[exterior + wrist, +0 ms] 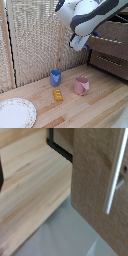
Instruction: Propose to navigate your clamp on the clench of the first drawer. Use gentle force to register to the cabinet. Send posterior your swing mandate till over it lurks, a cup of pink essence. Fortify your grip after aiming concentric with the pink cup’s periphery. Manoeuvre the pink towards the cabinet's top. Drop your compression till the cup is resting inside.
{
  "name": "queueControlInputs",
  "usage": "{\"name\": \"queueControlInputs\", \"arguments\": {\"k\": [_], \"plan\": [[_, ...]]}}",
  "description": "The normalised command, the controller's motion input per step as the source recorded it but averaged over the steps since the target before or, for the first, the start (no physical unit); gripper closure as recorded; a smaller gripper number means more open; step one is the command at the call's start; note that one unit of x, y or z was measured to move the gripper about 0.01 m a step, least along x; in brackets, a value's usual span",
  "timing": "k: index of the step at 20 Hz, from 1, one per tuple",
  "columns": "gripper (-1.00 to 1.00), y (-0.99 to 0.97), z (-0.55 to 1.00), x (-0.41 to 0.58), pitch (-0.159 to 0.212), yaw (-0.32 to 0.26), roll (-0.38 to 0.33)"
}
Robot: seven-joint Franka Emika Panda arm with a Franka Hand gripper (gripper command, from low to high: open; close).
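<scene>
Drawer front (95, 188) with silver handle (115, 175) fills wrist view; my end effector (89, 41) is at the cabinet (107, 47), fingers open. Pink cup (81, 85) sits ungrasped on bench (100, 107), well below cabinet. Pickup, placing remain.

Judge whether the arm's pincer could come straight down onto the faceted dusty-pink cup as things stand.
Probably yes. The faceted dusty-pink cup stands upright on the bare wood table, apart from the blue cup and yellow block; nothing covers it. The pincer hangs up by the dark brown cabinet.
</scene>
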Motion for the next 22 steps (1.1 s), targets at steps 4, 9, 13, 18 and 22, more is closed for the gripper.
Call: {"name": "queueControlInputs", "arguments": {"k": [4,9,13,18,22], "plan": [[-1.0,-0.39,0.13,-0.248,0.0,-0.012,0.339],[-1.0,-0.37,0.01,-0.299,0.0,-0.063,0.322],[-1.0,-0.2,-0.17,-0.194,-0.073,-0.077,0.366],[-1.0,-0.01,-0.17,-0.05,-0.156,-0.054,0.345],[-1.0,-0.02,-0.22,-0.026,-0.158,-0.073,0.33]]}}
